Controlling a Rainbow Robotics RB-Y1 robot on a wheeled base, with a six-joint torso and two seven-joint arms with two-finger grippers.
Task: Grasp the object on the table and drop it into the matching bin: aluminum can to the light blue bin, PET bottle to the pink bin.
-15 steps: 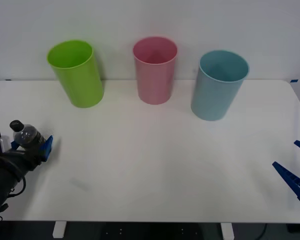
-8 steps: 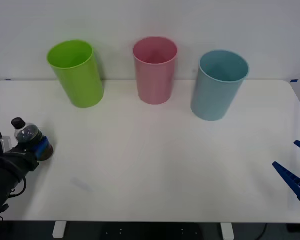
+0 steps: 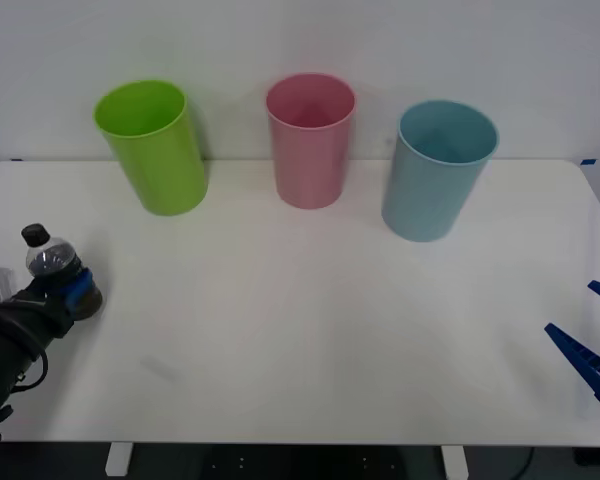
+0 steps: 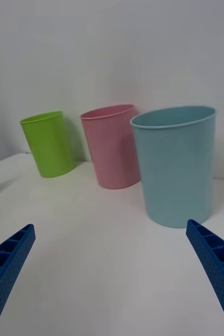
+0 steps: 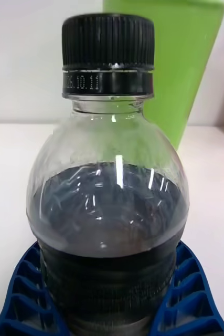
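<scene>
White wall is seen behind a wide white tabletop (image 3: 310, 330) with rounded corners. At the tabletop's near left edge, the left gripper (image 3: 68, 292) is seen with its blue ribbed jaws clamped on the lower body of a small clear plastic PET bottle (image 3: 50, 262) with a black screw cap and dark brownish contents; the bottle is held roughly upright, tilted slightly. Along the far edge three tall tapered plastic bins are lined up: a lime green bin (image 3: 153, 148) at the left, a pink bin (image 3: 310, 140) in the middle, and a light blue bin (image 3: 435, 172) at the right. The right gripper (image 4: 112, 273) is parked at the near right edge, jaws wide apart and nothing held.
</scene>
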